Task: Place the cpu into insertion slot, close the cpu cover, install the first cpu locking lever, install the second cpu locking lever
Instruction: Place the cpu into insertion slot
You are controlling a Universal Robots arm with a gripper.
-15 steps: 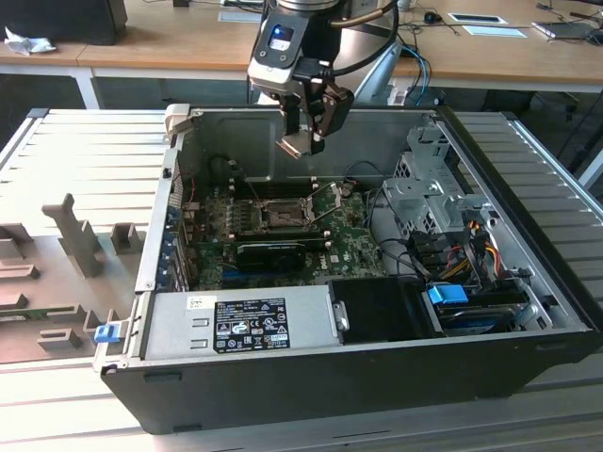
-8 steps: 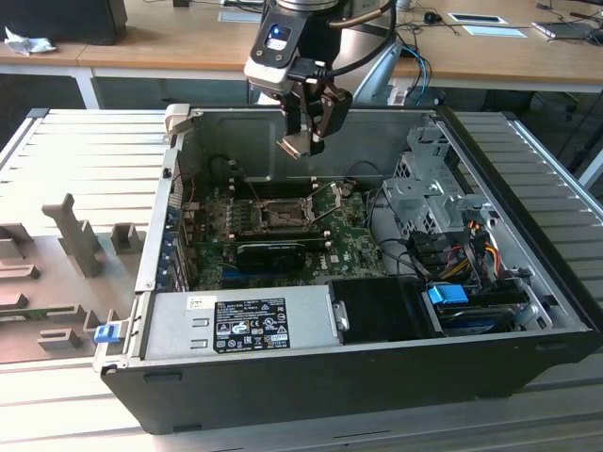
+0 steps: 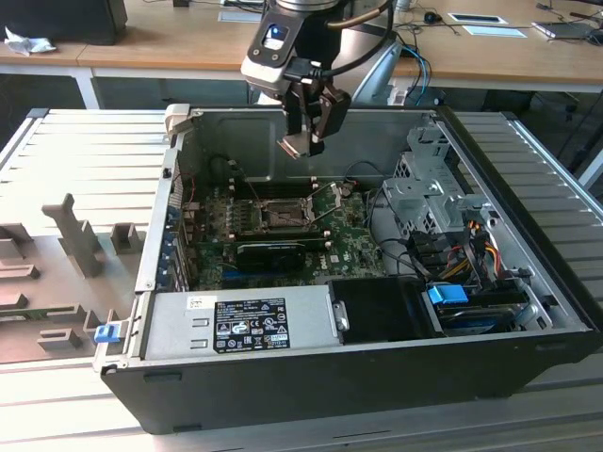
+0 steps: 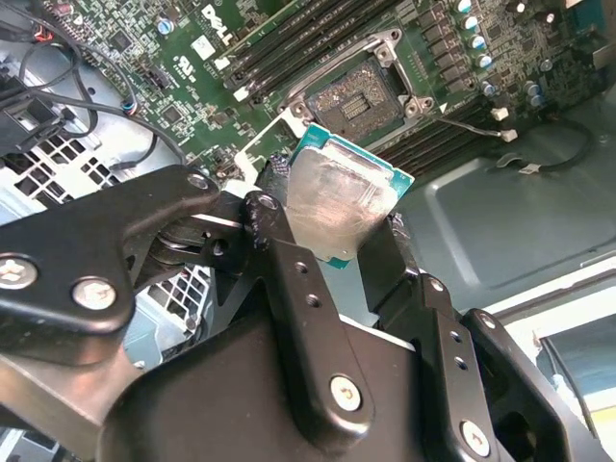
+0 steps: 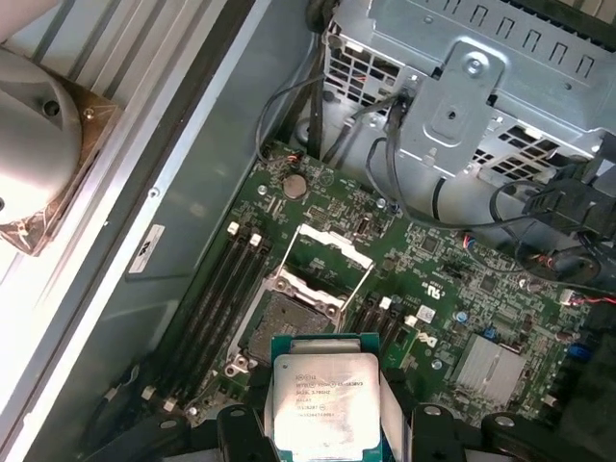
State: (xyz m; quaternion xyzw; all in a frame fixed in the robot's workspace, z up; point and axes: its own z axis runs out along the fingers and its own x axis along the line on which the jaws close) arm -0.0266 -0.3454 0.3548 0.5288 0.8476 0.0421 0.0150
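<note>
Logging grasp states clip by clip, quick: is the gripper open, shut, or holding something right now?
Gripper: shut on the cpu, a small flat square chip with a silvery face, held in the air over the open black computer case.

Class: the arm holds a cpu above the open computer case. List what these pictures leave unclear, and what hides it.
1. Underside of the cpu: faces away, both wrist views.
2. One cpu edge: cut off by the first wrist view's frame.
3. Part of the insertion slot: behind the cpu, first wrist view.
4. Insertion slot contacts: too small, exterior view.
</note>
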